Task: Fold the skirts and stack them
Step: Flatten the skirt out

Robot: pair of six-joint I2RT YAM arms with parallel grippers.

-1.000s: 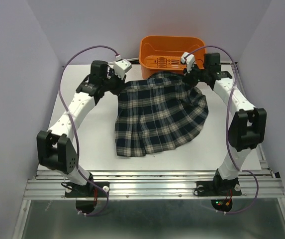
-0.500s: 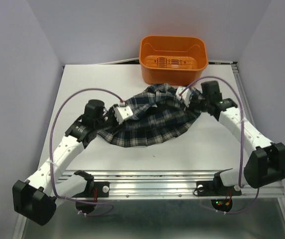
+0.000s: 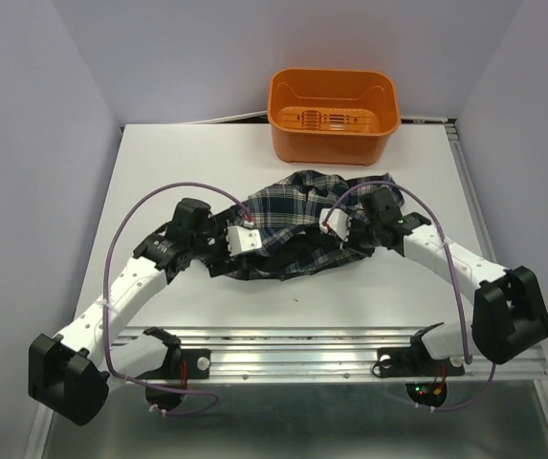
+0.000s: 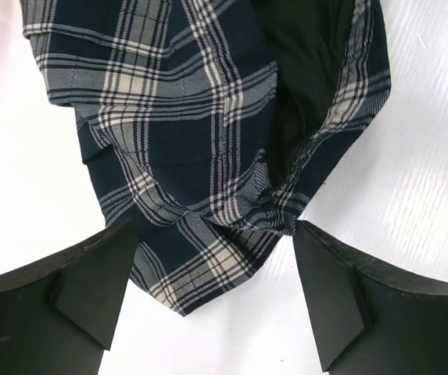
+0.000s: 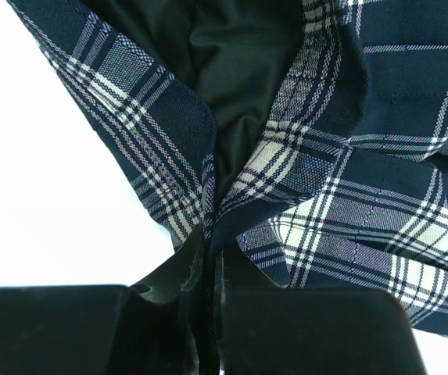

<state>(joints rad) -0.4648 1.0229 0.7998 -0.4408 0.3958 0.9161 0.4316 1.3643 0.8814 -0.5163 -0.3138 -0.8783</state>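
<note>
One plaid skirt (image 3: 297, 222) lies bunched and folded over itself in the middle of the table. My left gripper (image 3: 245, 251) sits at its left edge, open. In the left wrist view a corner of the skirt (image 4: 184, 133) rests on the table between the wide-apart fingertips (image 4: 91, 289), touching neither; the left gripper (image 4: 212, 273) holds nothing. My right gripper (image 3: 336, 237) is at the skirt's right side. In the right wrist view the right gripper (image 5: 212, 250) is shut on a fold of the skirt's edge (image 5: 177, 172), with dark lining showing above it.
An orange plastic basket (image 3: 331, 113) stands at the far edge of the table, behind the skirt. White tabletop (image 3: 187, 163) surrounds the cloth. Both arms reach in low from the near corners, cables looping above them.
Both grippers drew the skirt's far edge toward the near side, folding the spread skirt into a bunch. The left gripper then opened and let go of its corner; the right stays shut.
</note>
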